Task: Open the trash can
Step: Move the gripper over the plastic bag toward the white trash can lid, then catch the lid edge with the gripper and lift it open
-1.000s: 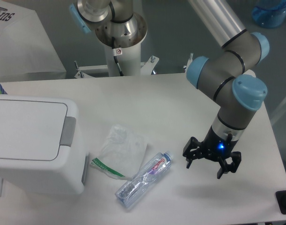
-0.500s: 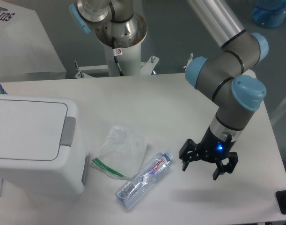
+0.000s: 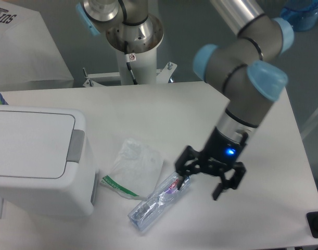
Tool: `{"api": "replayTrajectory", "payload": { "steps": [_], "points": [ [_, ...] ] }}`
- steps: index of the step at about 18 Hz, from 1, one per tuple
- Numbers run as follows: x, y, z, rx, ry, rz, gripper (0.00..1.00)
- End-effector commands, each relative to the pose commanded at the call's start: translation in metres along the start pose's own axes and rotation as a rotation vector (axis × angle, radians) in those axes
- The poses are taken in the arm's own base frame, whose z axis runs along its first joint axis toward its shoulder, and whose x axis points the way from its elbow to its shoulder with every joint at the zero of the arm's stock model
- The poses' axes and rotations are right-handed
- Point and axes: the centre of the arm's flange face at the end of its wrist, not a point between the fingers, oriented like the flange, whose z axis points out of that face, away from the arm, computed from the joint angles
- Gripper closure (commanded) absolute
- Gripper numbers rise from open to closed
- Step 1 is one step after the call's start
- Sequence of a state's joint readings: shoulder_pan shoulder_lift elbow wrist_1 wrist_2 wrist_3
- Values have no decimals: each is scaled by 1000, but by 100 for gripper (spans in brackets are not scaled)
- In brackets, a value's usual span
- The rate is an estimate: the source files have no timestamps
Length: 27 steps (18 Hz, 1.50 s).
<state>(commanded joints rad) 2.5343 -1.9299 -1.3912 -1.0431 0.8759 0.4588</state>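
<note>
The trash can [image 3: 36,161] is a large white boxy bin at the left of the table. Its flat white lid [image 3: 28,143] lies shut, with the grey latch button [image 3: 75,146] on its right rim. My gripper [image 3: 199,184] hangs open and empty above the table, well to the right of the can, just over the cap end of a clear plastic bottle [image 3: 160,201].
A crumpled clear plastic bag [image 3: 134,165] with a green strip lies between the can and the bottle. The arm's base column [image 3: 132,39] stands behind the table. A blue water jug [image 3: 303,13] is at the far top right.
My gripper has moved left across the table, from the right side to just above the bottle's cap end. It stays open. The can, bag and bottle have not moved.
</note>
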Motion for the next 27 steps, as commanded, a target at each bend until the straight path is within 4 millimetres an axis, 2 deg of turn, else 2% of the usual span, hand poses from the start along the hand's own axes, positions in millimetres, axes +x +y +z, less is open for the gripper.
{"api": "replayTrajectory", "payload": {
  "steps": [3, 5, 6, 8, 10, 12, 15, 17, 20, 27],
  "points": [
    [38, 0, -4, 1, 14, 25, 0],
    [57, 4, 0, -8, 30, 42, 0],
    [62, 8, 2, -15, 34, 46, 0],
    [59, 17, 12, -34, 41, 35, 0],
    [62, 18, 14, -37, 47, 27, 0],
    [85, 19, 17, -44, 60, 32, 0],
    [108, 23, 4, -35, 61, 17, 0],
    [125, 31, 6, -45, 70, 30, 0],
    [126, 46, 11, -48, 68, 43, 0],
    [119, 46, 23, -41, 65, 50, 0]
  ]
}}
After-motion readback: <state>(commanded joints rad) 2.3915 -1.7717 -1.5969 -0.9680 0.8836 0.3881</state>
